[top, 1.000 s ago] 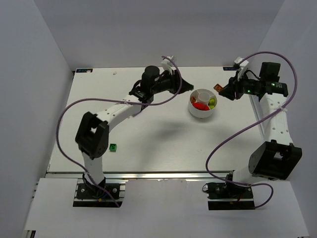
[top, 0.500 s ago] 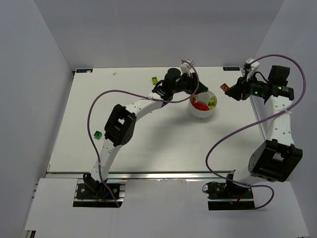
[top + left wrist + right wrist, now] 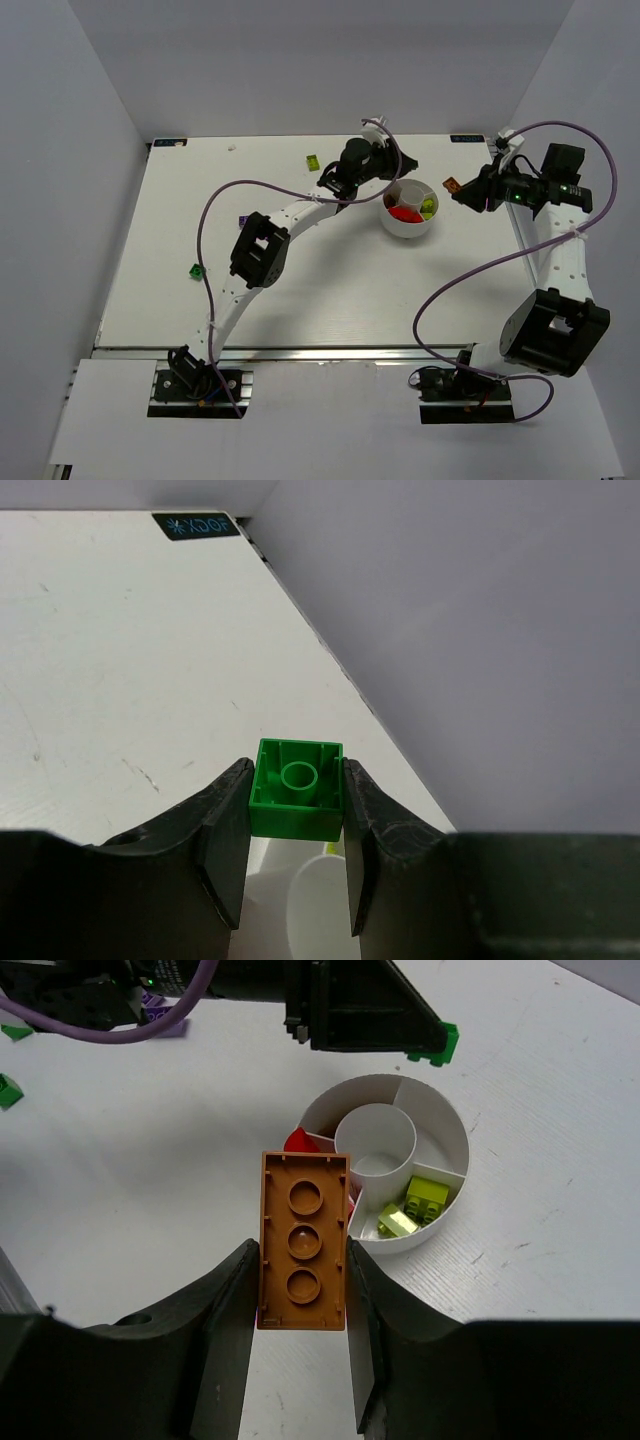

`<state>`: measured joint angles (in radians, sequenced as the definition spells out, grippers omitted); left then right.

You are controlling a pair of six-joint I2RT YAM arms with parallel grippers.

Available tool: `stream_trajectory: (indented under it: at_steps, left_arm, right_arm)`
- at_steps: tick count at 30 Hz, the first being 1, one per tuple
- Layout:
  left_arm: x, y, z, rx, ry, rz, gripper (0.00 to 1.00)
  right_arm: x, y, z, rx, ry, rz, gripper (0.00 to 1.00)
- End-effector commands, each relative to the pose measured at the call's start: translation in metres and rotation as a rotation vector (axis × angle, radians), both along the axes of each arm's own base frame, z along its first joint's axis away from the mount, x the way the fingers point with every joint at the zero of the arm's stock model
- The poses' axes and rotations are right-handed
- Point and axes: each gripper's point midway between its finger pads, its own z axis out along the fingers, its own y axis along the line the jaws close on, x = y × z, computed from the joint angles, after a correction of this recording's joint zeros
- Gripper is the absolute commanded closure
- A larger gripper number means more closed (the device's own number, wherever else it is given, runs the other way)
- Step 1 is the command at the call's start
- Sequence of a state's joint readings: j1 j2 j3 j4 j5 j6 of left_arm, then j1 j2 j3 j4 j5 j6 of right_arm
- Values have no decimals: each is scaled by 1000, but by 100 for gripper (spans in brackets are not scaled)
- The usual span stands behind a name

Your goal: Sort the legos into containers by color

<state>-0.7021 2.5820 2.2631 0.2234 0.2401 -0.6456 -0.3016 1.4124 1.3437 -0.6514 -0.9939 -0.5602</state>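
Observation:
The white divided bowl [image 3: 405, 230] stands right of the table's middle. Red legos [image 3: 403, 212] lie in its front wedge and yellow-green legos [image 3: 428, 207] in its right wedge. My left gripper [image 3: 405, 165] hovers at the bowl's far-left rim, shut on a small green lego [image 3: 297, 800] that also shows in the right wrist view [image 3: 435, 1045]. My right gripper [image 3: 455, 187] hangs just right of the bowl, shut on a long orange lego [image 3: 304, 1240] with its underside to the camera. Beyond the orange lego lie the bowl [image 3: 464, 1140] and its yellow-green legos [image 3: 425, 1198].
Loose legos lie on the table: a yellow-green one [image 3: 312, 160] at the back, a purple one [image 3: 242, 219] and a green one [image 3: 194, 270] to the left. The left arm stretches diagonally across the table. White walls stand close on all sides.
The left arm has stretched out and carried its gripper rightward to the bowl's rim. The right gripper has drifted slightly right and nearer. Both grips are unchanged.

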Motion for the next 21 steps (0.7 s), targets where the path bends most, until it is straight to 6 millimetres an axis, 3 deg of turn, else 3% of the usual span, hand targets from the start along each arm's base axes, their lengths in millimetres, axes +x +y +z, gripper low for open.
stream_trajectory:
  at_steps: [1, 21]
  left_arm:
    - [11, 2, 33, -54, -48, 51, 100]
    - [-9, -6, -6, 0, 26, -59, 98]
  right_arm:
    - [-6, 1, 12, 23, -44, 13, 100]
    - [-9, 0, 8, 56, -30, 13, 100]
